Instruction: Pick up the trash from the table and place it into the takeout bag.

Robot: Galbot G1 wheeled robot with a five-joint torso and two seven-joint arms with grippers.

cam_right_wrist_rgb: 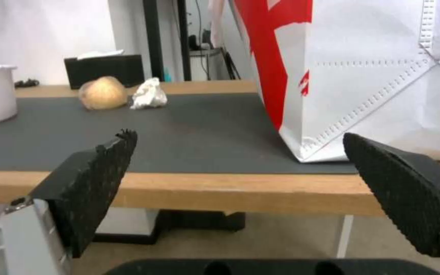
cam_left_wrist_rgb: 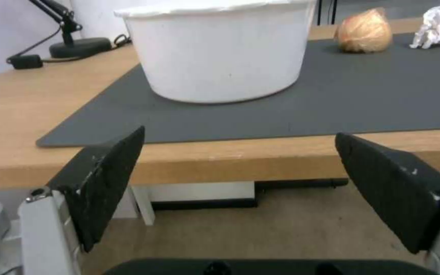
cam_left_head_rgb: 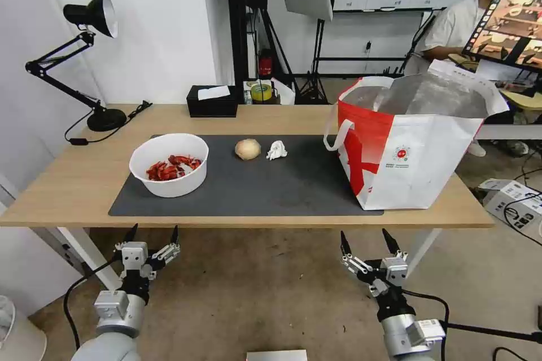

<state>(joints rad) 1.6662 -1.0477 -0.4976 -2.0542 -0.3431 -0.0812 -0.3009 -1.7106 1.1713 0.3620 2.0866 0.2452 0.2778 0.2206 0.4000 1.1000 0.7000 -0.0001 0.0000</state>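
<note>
On the table's (cam_left_head_rgb: pixel 84 180) dark grey mat (cam_left_head_rgb: pixel 254 186) stand a white bowl of red shells (cam_left_head_rgb: pixel 169 164), a round beige lump (cam_left_head_rgb: pixel 248 149) and a small crumpled white tissue (cam_left_head_rgb: pixel 276 150). The red-and-white takeout bag (cam_left_head_rgb: pixel 412 141) stands open at the mat's right end, foil lining showing. My left gripper (cam_left_head_rgb: pixel 154 233) hangs open below the table's front edge, in front of the bowl (cam_left_wrist_rgb: pixel 220 49). My right gripper (cam_left_head_rgb: pixel 366 239) is open too, below the edge and facing the bag's (cam_right_wrist_rgb: pixel 363 76) near left corner. Both hold nothing.
A black tissue box (cam_left_head_rgb: pixel 213 101) sits at the table's back edge, a black desk lamp (cam_left_head_rgb: pixel 90 62) at the back left. A person sits beyond the bag at the far right. Boxes and cables lie on the floor to the right.
</note>
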